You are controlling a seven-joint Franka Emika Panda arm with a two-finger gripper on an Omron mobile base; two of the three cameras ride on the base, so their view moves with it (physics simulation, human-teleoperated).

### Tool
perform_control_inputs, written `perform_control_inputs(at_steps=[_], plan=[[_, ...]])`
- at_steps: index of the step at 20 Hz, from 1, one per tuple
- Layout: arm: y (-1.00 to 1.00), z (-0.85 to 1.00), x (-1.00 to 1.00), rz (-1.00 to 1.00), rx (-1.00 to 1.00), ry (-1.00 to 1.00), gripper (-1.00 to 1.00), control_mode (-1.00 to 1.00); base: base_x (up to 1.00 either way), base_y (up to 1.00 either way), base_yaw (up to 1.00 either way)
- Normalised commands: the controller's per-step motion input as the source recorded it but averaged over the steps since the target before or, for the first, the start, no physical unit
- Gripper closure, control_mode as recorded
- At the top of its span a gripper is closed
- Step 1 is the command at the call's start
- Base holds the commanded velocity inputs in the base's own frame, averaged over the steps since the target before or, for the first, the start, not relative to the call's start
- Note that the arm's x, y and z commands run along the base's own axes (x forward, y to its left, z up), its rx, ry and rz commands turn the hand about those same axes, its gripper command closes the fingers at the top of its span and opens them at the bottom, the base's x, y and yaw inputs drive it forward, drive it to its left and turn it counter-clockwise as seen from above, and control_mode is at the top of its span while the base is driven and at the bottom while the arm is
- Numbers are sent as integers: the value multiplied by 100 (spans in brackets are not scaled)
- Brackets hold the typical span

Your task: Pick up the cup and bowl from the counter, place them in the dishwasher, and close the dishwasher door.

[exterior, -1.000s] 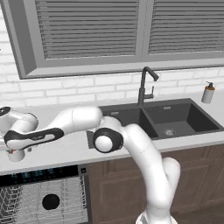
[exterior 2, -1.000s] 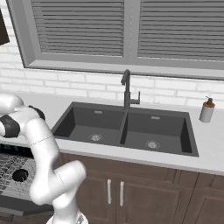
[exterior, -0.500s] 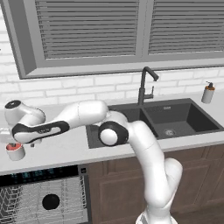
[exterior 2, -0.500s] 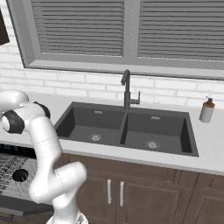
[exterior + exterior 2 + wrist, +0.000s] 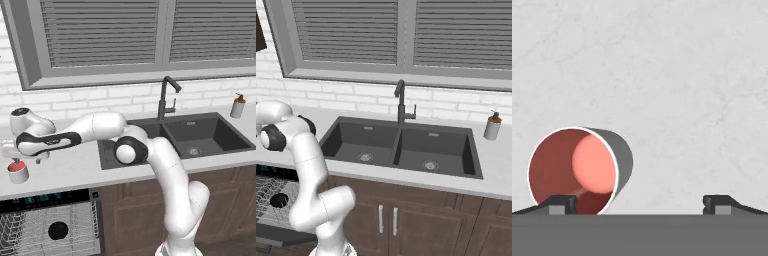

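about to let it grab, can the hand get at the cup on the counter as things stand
Probably yes. The hand hangs open right above the cup, and bare counter lies all around it. But the cup sits under one finger, not between the two, so the hand likely needs to shift sideways first.

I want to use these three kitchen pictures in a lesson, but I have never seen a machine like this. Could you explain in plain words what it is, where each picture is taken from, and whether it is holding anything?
It is a white robot arm in a computer-drawn kitchen. Two pictures come from cameras behind the arm, to its left and right. The third looks down from its hand, past its grasping part, the tool.

On the counter stands a white cup with a red inside; the tool hangs open just above it, holding nothing. There is also a dark sink and a soap dispenser. Below, the dishwasher is open, with a black bowl already on its rack.
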Motion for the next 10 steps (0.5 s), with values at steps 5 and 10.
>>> perform_control_inputs(at_steps=[5,10], plan=[[19,-4,2,0,-2,3,-100,-100,0,0,0],[25,-12,3,0,-2,0,-100,-100,0,0,0]])
